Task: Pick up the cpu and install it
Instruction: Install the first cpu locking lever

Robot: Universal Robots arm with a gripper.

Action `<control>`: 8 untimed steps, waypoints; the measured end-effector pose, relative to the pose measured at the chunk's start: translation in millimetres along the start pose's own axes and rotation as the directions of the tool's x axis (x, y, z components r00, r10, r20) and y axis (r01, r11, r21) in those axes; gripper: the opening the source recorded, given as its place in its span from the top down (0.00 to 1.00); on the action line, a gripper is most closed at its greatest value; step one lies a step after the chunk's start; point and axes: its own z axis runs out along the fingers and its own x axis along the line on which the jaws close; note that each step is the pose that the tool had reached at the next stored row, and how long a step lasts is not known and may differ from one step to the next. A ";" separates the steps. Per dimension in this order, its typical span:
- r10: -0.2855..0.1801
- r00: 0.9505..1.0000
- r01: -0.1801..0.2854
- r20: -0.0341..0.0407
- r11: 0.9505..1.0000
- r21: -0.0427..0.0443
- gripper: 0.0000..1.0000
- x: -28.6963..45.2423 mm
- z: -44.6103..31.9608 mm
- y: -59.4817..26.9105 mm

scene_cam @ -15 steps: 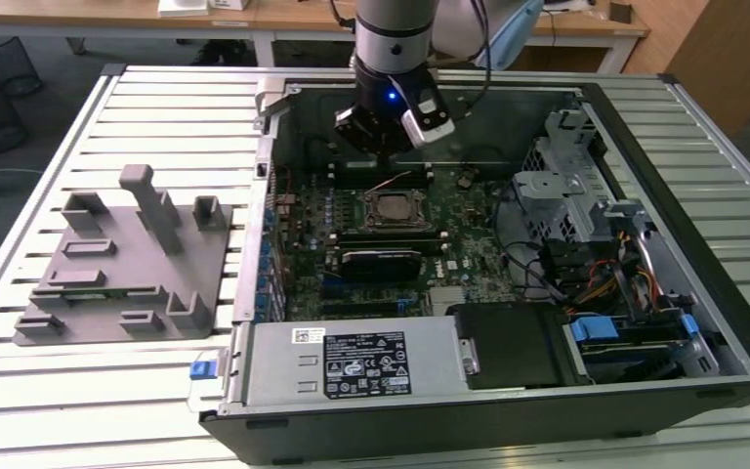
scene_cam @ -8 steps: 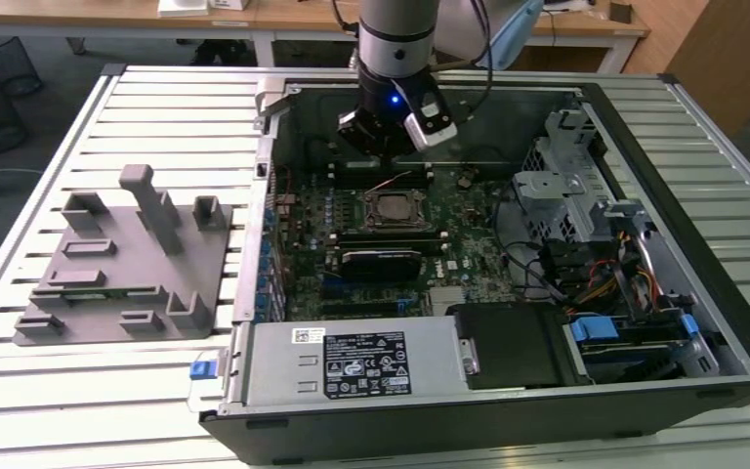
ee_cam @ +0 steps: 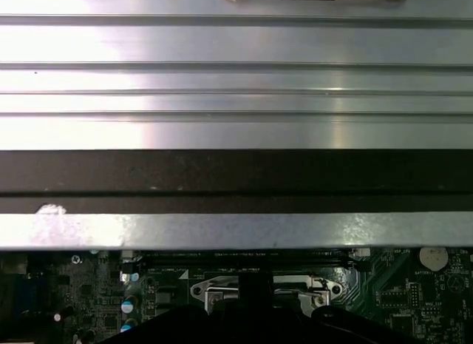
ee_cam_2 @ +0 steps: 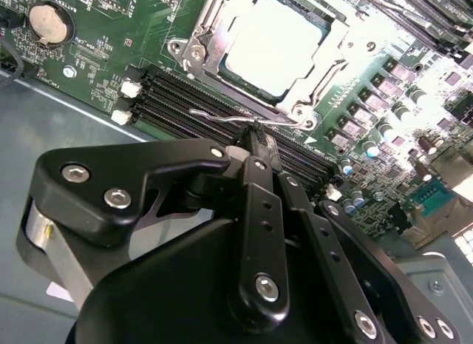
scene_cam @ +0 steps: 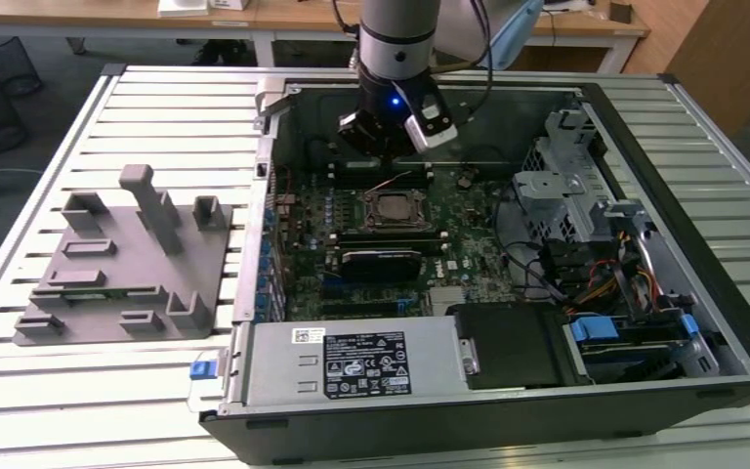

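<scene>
Second wrist view, chip: the cpu lies flat in the socket on the green board, pale metal top up, the steel frame around its edges.
Exterior view, chip: the same pale square sits mid-board inside the open computer case, just below my arm.
Handling: I judge it light, stiff and flat, with a slick metal lid; the underside and the socket contacts look fragile, so no sliding or tilting.
Where to hold: by two opposite edges only, never pressing on the top face.
Direction: it is square, so I see no long axis; its faces are level with the board, sides parallel to the frame. A corner mark I cannot make out.
Pincer: my gripper has its fingertips pressed together, holding nothing, the tips at the thin wire lever beside the socket, clear of the chip.
Around: dark memory slots run just beyond the lever from the socket; a grey plastic holder stands on the slatted table, well apart.
</scene>
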 end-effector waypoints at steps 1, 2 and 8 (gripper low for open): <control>0.000 1.000 0.000 0.000 1.000 0.000 0.89 -0.1 0.4 0.0; 0.000 1.000 0.000 0.000 1.000 0.000 0.89 -0.1 0.8 -0.1; -0.007 1.000 0.007 -0.001 1.000 0.000 0.89 -3.5 3.9 -0.3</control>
